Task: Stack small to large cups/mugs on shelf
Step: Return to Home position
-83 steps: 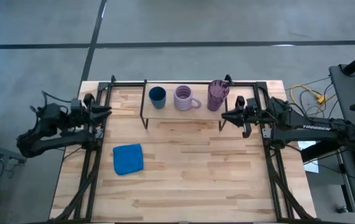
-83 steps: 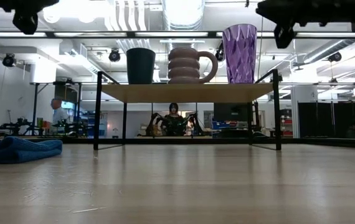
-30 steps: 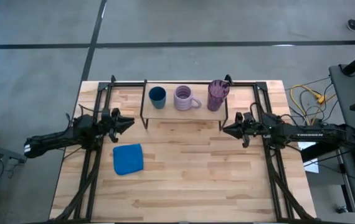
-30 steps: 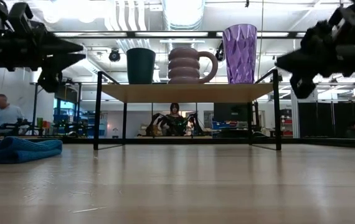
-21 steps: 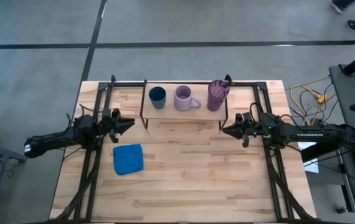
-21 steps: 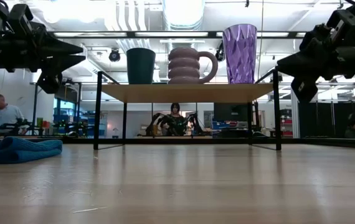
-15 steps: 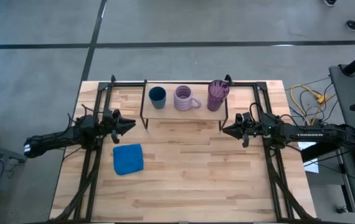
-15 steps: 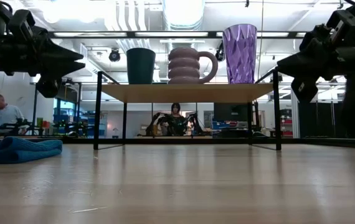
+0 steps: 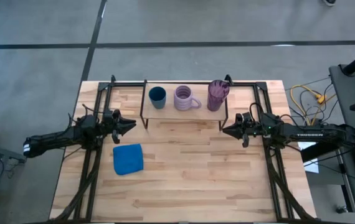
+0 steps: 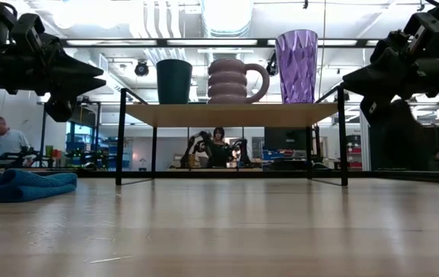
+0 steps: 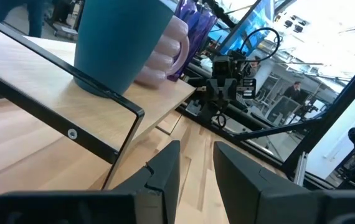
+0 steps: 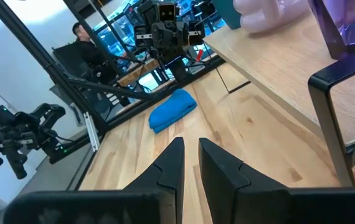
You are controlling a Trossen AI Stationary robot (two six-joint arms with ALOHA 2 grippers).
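Three vessels stand upright in a row on the low wooden shelf [image 9: 184, 115] at the table's far edge. From left to right they are the dark blue cup [image 9: 157, 96], the lavender ribbed mug [image 9: 184, 98] and the tall purple tumbler [image 9: 217, 94]. My left gripper [image 9: 132, 124] hovers partly open just off the shelf's left end, pointing right, and holds nothing. My right gripper [image 9: 225, 131] hovers shut at the shelf's near right corner, pointing left, and holds nothing. The low view shows both grippers at about the height of the shelf board [image 10: 235, 115].
A crumpled blue cloth [image 9: 128, 158] lies on the table near the left, nearer than the shelf. The shelf's black wire legs [image 10: 118, 138] stand close to both grippers. Bare tabletop [image 9: 196, 180] spreads across the middle and near side. People show in the room behind.
Since 2.8 s ago both grippers have come down to shelf-board height, and the left has moved right toward the shelf. In the last second my left gripper has held still. The cups have not moved.
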